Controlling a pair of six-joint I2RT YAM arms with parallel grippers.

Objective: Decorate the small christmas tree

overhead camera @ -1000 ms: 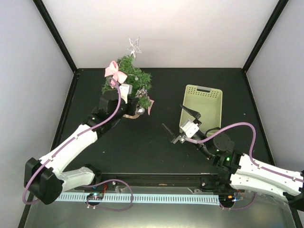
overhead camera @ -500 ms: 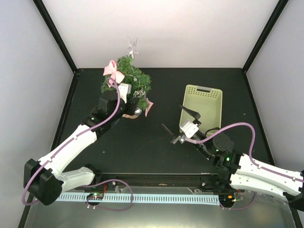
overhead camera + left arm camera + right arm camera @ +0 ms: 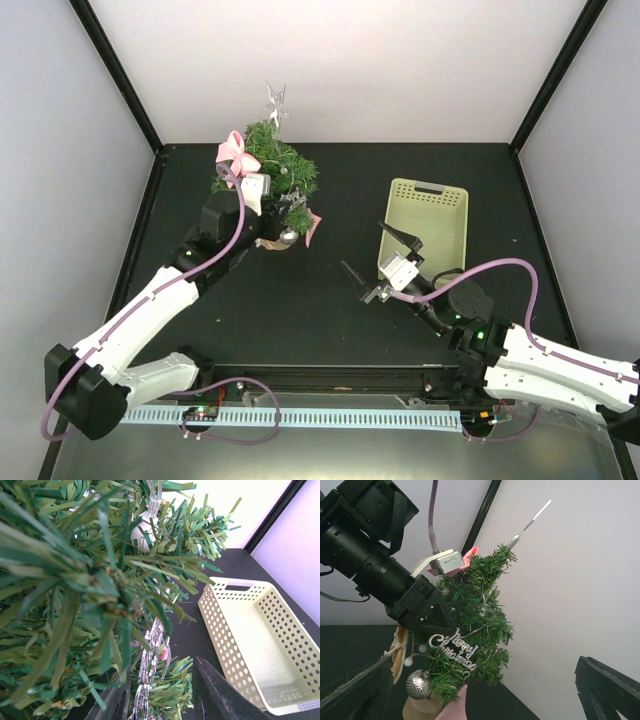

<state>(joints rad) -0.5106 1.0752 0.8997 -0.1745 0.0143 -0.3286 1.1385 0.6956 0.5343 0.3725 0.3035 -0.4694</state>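
Arms: two, one to each side of the dark surface.
Trees: one, the small christmas tree, at the back left of the surface, well apart from the basket.
Baskets: one pale green lattice basket, back right, nothing in it.
Tree looks: bushy dark green needles, cone-shaped, on a round light-wood base.
Star: one clear star on the tip.
Bows: two pink bows, one high on the tree's left side, one low on its right side.
Baubles: one silver glitter ball, hanging low near the base.
Lettering: one silver "Merry Christmas" sign across the lower branches.
Left hand: pushed into the branches at mid-height, fingers parted, with the silver "Merry Christmas" sign between them and not visibly pinched.
Right hand: spread wide and holding nothing, above the surface just beside the basket's near left corner and facing the tree.
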